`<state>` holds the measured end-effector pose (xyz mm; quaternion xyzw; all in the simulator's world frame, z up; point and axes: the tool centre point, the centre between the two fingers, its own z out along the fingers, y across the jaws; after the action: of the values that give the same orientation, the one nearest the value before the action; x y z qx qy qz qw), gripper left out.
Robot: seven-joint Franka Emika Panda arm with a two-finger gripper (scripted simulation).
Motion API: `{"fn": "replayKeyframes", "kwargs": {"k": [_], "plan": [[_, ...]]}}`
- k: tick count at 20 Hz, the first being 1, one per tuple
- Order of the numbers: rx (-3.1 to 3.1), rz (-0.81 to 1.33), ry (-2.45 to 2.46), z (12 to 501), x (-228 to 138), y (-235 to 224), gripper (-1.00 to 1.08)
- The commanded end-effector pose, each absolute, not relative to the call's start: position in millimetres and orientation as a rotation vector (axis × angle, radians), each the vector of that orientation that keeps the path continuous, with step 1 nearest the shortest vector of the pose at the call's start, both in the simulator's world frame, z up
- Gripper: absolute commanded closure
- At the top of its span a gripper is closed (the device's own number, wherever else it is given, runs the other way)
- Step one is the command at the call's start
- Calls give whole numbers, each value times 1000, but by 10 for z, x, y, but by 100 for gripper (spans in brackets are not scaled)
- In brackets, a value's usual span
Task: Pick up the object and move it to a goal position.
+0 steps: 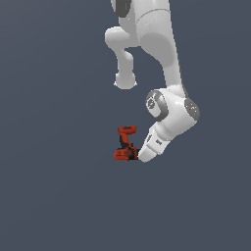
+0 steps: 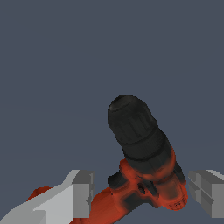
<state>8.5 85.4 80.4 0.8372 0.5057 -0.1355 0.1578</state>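
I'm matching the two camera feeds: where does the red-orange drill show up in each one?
Exterior view: the drill sits just below the picture's middle, right beside the gripper.
Wrist view: the drill fills the lower middle, its body between the two fingers.
Shared landmark: the drill's black nose.

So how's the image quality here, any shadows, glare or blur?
Exterior view: flat, even light, no cast shadow under the drill, which is small and coarse. Wrist view: soft and pixelated up close, mild shading on the black nose, no glare, gripper fingers cropped at the edge.
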Motion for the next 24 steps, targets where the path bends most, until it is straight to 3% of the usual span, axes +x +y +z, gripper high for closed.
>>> {"fn": "replayKeyframes", "kwargs": {"k": [1,13,24], "plan": [[2265,-429,1566,734,114,951,-60],[1896,-538,1832,555,193,1225,-60],[1874,-544,1845,400,199,1143,-60]]}}
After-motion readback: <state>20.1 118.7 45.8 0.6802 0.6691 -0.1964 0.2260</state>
